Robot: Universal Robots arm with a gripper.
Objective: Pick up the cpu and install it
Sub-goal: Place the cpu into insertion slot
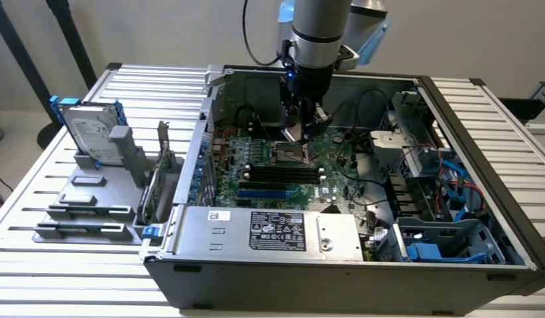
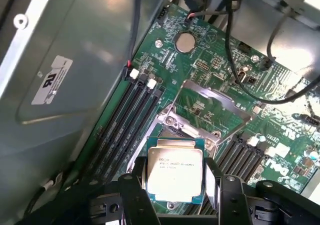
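mid-install: holds cpu [image 2: 175,172] pinched in gripper [image 1: 301,136], hovers over open motherboard socket [image 2: 176,131]; calls for squaring corners to socket.

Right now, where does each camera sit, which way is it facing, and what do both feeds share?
Exterior view: off the arm, high up, looking down into the open computer case; the arm reaches in over the motherboard.
Wrist view: on the wrist, looking along the fingers, which grip the cpu near the socket.
Both show the motherboard, socket and memory slots.
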